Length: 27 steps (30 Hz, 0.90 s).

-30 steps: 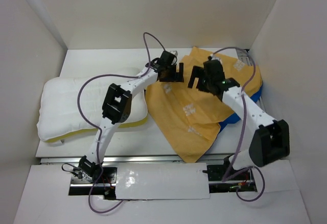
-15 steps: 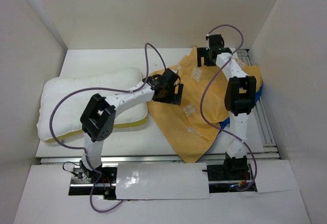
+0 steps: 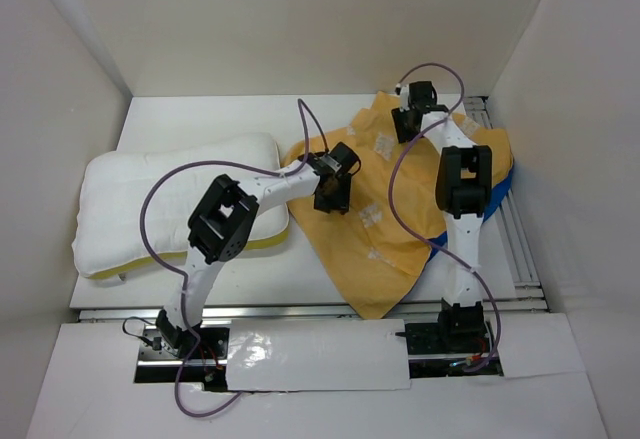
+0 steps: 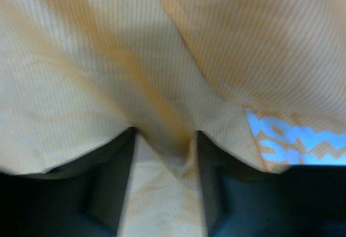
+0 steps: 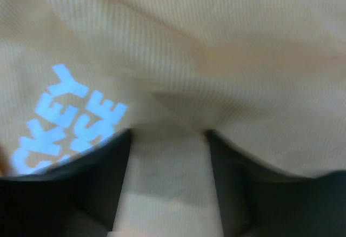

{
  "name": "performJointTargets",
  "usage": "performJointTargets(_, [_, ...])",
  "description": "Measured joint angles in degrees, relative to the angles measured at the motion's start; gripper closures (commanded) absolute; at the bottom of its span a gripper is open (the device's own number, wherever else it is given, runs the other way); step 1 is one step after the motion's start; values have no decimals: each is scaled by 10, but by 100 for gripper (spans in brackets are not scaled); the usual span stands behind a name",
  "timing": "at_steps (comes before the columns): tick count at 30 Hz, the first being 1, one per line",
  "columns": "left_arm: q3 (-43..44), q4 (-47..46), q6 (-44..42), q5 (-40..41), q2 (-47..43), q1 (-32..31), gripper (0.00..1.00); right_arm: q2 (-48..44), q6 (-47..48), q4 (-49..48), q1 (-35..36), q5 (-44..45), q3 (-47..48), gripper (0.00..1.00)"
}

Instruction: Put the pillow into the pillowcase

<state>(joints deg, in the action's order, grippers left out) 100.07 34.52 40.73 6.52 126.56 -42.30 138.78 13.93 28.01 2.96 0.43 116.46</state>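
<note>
The pillow (image 3: 170, 199), white and plump with a yellowish edge, lies on the left of the table. The pillowcase (image 3: 370, 229) is spread orange side up on the right, with a strip of blue (image 3: 505, 174) showing at its right edge. My left gripper (image 3: 333, 187) presses down on the pillowcase's left part, close to the pillow. In the left wrist view a raised fold of orange cloth (image 4: 243, 42) lies between the closing fingers (image 4: 111, 188) of that gripper (image 4: 165, 140). My right gripper (image 3: 410, 119) is down on the far edge, and cloth (image 5: 216, 42) fills its jaws (image 5: 167, 137).
White walls enclose the table on the left, back and right. A metal rail (image 3: 512, 234) runs along the table's right side and another along its front edge (image 3: 300, 309). Purple cables (image 3: 420, 174) loop over both arms.
The left gripper moved from the back down onto the pillowcase beside the pillow. The right arm swung to the far edge. Both sets of jaws went from wide open to closing on cloth.
</note>
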Motion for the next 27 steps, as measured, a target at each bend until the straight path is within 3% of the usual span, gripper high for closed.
performJointTargets(3, [9,-1,1,-2,8,4,69,5,-8,-18,-10,-4,-3,93])
performJointTargets(4, [11,-2,2,-4,11,8,81,5,-14,-22,-14,-2,-5,100])
performJointTargets(5, [16,0,0,-9,16,13,98,5,-18,-24,-19,0,-7,100])
performJointTargets(6, [22,1,2,-15,20,19,100,5,-24,-27,-24,3,-8,100])
performJointTargets(11, [78,-5,-15,-40,56,69,100,4,-65,-59,-51,35,-24,100])
performJointTargets(17, [209,-14,-66,-35,137,137,100,-17,-143,-69,-93,100,-58,100])
performJointTargets(22, [307,-20,-105,-42,196,174,99,-81,-203,-65,-126,138,-156,100])
performJointTargets(23, [308,-22,-110,-45,197,178,97,-100,-210,-63,-129,140,-184,100])
performJointTargets(24, [305,-24,-121,-48,196,182,85,-121,-217,-63,-129,141,-215,100])
performJointTargets(27, [257,-49,-155,-49,168,179,66,-173,-228,-47,-123,139,-266,100])
